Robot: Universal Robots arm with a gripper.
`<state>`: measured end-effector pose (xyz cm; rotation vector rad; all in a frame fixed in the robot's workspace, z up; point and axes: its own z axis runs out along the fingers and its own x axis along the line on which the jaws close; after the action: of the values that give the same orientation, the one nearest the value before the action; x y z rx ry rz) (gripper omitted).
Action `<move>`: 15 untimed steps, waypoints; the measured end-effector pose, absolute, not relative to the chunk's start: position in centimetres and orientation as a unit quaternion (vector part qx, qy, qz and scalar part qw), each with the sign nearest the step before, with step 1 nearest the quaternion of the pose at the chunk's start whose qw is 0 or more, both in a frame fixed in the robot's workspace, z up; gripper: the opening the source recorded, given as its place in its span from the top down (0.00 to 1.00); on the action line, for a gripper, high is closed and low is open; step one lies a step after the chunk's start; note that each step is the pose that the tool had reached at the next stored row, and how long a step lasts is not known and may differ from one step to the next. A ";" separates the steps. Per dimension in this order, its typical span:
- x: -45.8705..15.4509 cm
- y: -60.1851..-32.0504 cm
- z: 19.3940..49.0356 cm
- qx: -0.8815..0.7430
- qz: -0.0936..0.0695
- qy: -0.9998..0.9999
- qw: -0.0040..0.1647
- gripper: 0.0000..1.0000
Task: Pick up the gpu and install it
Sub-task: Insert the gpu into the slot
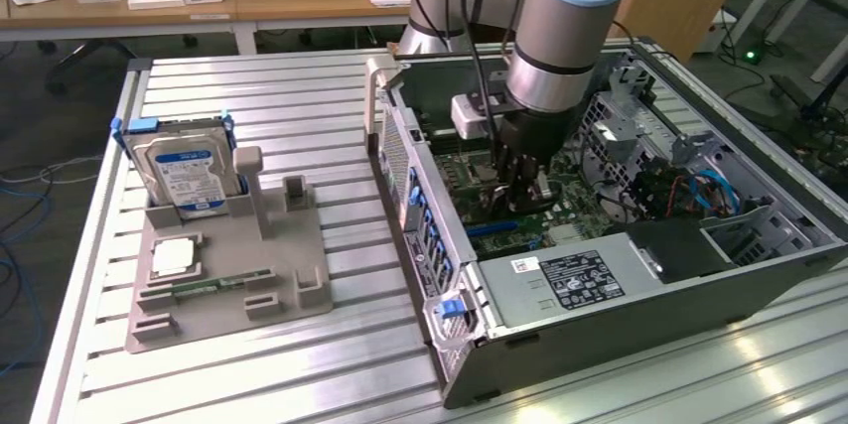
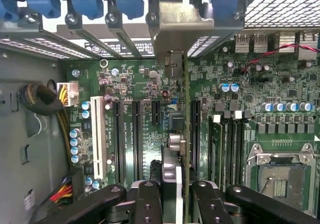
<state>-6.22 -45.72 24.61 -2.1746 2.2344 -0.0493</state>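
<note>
inside the open computer case (image 1: 623,275), which lies on its side on the slatted metal table (image 1: 265,106), the gripper (image 1: 519,189) hangs low over the green motherboard (image 1: 530,215), clamped on the gpu (image 1: 510,196). from the wrist view the gpu (image 2: 172,149) is seen edge-on, a thin card standing upright between the black fingers (image 2: 147,201), which press on it from both sides. its silver end bracket (image 2: 177,33) reaches the rear wall of the case, among the blue slot clips (image 2: 90,1), and the card runs along the motherboard (image 2: 280,103) between the long black expansion slots (image 2: 137,134) and the memory slots (image 2: 230,134); whether it is fully seated i cannot tell. toward the exterior view's left, well apart from the case, a grey parts holder (image 1: 225,275) sits on the table with a hard drive (image 1: 186,171) standing upright in it and a memory stick (image 1: 212,285) lying flat.
</note>
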 end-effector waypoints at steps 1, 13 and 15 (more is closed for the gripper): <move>-6.3 -45.7 24.5 -0.697 -0.016 0.716 0.012 0.72; -6.8 -45.7 23.7 -0.697 -0.016 0.716 0.012 0.72; -6.8 -45.7 23.5 -0.697 -0.016 0.716 0.012 0.72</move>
<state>-6.82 -45.72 23.54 -2.1749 2.2342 -0.0492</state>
